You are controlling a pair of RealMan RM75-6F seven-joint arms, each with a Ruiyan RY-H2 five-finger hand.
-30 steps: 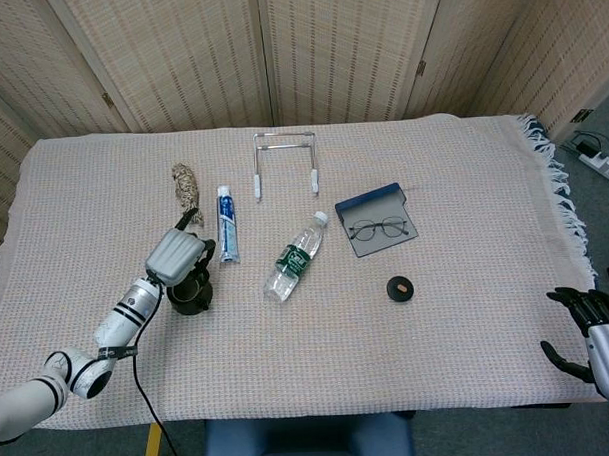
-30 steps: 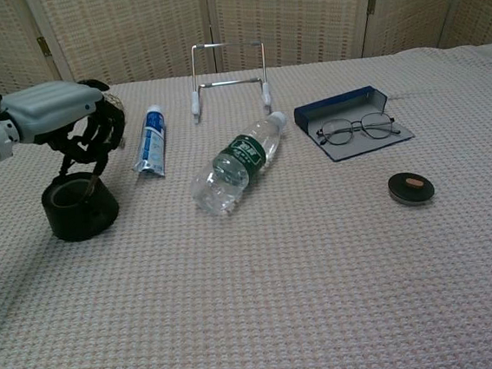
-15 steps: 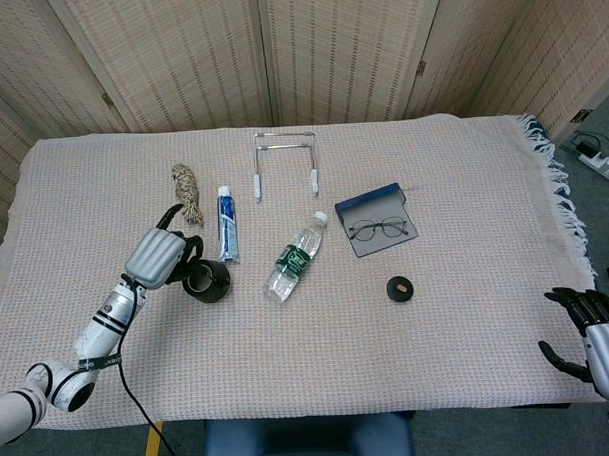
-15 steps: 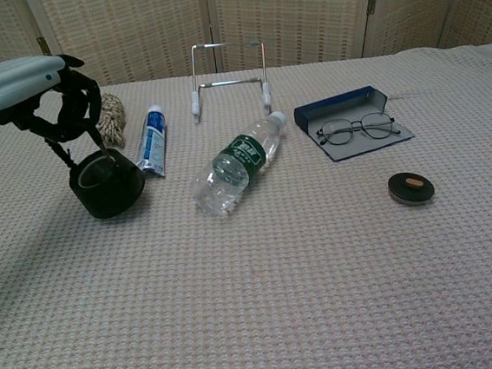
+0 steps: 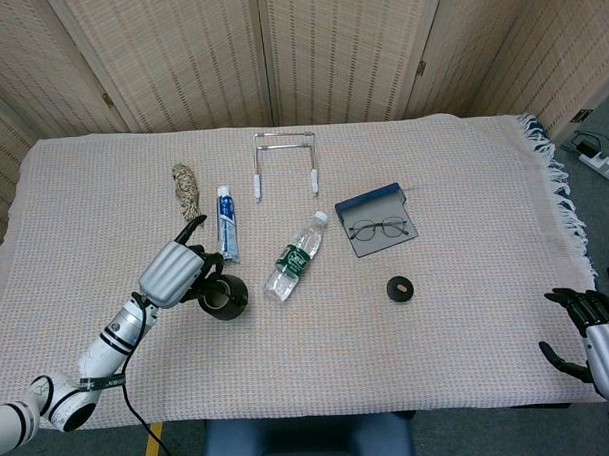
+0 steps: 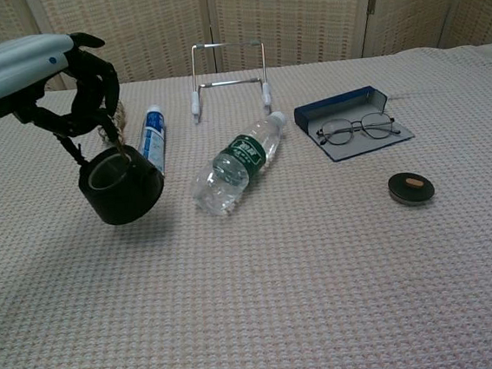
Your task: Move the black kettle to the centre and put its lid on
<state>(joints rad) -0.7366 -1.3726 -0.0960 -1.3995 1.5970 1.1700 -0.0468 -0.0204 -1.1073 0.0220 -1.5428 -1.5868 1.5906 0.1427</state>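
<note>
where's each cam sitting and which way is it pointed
Head view: high above the near table edge, looking steeply down; shows the left hand holding the black kettle, and the right hand at the lower right.
Chest view: low at the near edge, looking across towards the screens; shows only the left hand.
Shared: kettle, lid, water bottle, glasses.

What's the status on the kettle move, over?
Left hand holds the black kettle by its handle, lifted and tilted. Right hand idle at the table's edge, fingers apart. Lid lies off, right of centre. Water bottle lies in the path.
</note>
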